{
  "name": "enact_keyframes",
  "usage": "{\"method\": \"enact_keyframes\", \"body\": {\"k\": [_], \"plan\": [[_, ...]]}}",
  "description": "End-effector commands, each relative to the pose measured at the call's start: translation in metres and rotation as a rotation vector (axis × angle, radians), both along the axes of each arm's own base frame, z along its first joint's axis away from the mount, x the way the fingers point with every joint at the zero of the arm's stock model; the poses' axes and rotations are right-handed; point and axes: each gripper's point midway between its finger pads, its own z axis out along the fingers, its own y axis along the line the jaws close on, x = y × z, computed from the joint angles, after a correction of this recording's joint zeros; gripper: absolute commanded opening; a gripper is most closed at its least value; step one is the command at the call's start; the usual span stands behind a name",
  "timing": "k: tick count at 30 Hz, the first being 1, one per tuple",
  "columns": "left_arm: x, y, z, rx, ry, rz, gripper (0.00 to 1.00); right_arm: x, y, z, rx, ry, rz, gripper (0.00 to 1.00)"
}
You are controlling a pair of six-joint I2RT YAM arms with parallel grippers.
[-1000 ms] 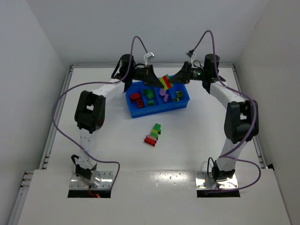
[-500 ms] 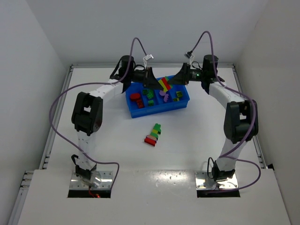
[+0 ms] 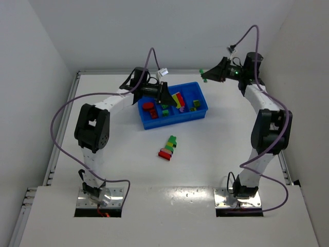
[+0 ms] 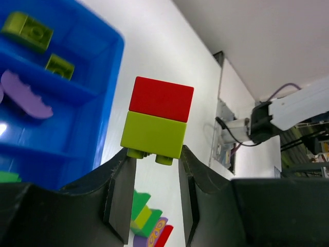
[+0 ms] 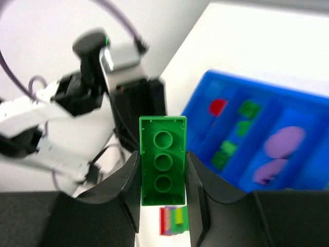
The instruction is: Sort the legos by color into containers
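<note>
- Right end effector (image 5: 162, 160) pinches one green brick (image 5: 163, 136), raised beyond the blue tray (image 3: 175, 120), off its right end.
- Left end effector (image 4: 154, 154) grips a red-on-lime pair (image 4: 158, 121) above the tray.
- Likely next: lower the green brick into the green compartment (image 3: 165, 106); the pair needs splitting.

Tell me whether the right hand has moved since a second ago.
Yes. The right hand, shut on a flat green plastic brick, has pulled back from above the rectangular bright blue plastic tray toward the far right, past its far edge.

Green brick (image 5: 163, 159), red-lime stack (image 4: 159, 118)
</note>
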Motion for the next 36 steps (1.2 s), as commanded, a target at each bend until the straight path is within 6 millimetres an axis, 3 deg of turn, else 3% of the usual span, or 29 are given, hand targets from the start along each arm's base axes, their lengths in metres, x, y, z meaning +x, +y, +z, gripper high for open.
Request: {"method": "enact_keyframes", "body": {"k": [1, 9, 11, 13, 15, 16, 17, 18, 19, 21, 23, 25, 26, 29, 30, 32, 35, 36], "plan": [[-0.004, 0.005, 0.003, 0.044, -0.077, 0.013, 0.00, 0.013, -0.025, 0.027, -0.004, -0.087, -0.074, 0.00], [0.016, -0.016, 0.021, 0.040, -0.149, 0.027, 0.00, -0.006, -0.041, 0.016, -0.054, -0.094, -0.112, 0.00], [0.018, -0.016, 0.024, 0.041, -0.158, 0.035, 0.00, -0.009, -0.045, -0.004, -0.108, -0.031, -0.148, 0.00], [0.019, -0.014, 0.038, 0.040, -0.192, 0.061, 0.00, -0.006, -0.043, -0.018, -0.216, -0.042, -0.176, 0.00], [0.022, -0.009, 0.040, 0.061, -0.204, 0.107, 0.00, 0.001, -0.044, -0.027, -0.319, -0.079, -0.209, 0.00], [0.023, -0.002, 0.055, 0.060, -0.237, 0.143, 0.00, 0.009, -0.039, -0.027, -0.389, -0.094, -0.253, 0.00], [0.022, 0.002, 0.055, 0.074, -0.240, 0.168, 0.00, 0.009, -0.036, -0.037, -0.431, -0.067, -0.255, 0.00], [0.034, 0.015, 0.056, 0.115, -0.264, 0.255, 0.00, 0.013, -0.032, -0.033, -0.473, -0.105, -0.262, 0.00], [0.035, 0.022, 0.075, 0.121, -0.301, 0.307, 0.00, 0.017, -0.021, -0.042, -0.524, -0.093, -0.282, 0.00], [0.050, 0.046, 0.070, 0.236, -0.316, 0.458, 0.00, 0.023, -0.012, -0.047, -0.584, -0.104, -0.309, 0.00], [0.054, 0.067, 0.076, 0.317, -0.326, 0.566, 0.00, 0.021, 0.012, -0.049, -0.596, -0.123, -0.277, 0.00], [0.063, 0.088, 0.083, 0.385, -0.358, 0.681, 0.00, 0.020, 0.028, -0.066, -0.618, -0.095, -0.259, 0.00], [0.064, 0.098, 0.083, 0.410, -0.363, 0.699, 0.00, 0.017, 0.046, -0.065, -0.607, -0.106, -0.233, 0.00], [0.064, 0.113, 0.093, 0.404, -0.364, 0.723, 0.00, 0.013, 0.073, -0.080, -0.578, -0.056, -0.192, 0.00], [0.065, 0.126, 0.091, 0.401, -0.337, 0.739, 0.00, 0.013, 0.077, -0.082, -0.559, -0.042, -0.175, 0.00], [0.063, 0.132, 0.089, 0.368, -0.307, 0.705, 0.00, 0.014, 0.088, -0.095, -0.550, -0.014, -0.154, 0.00], [0.062, 0.142, 0.087, 0.325, -0.267, 0.672, 0.00, 0.014, 0.106, -0.099, -0.531, -0.013, -0.113, 0.00], [0.062, 0.144, 0.088, 0.319, -0.264, 0.668, 0.00, 0.012, 0.111, -0.113, -0.540, 0.008, -0.098, 0.00]]}}
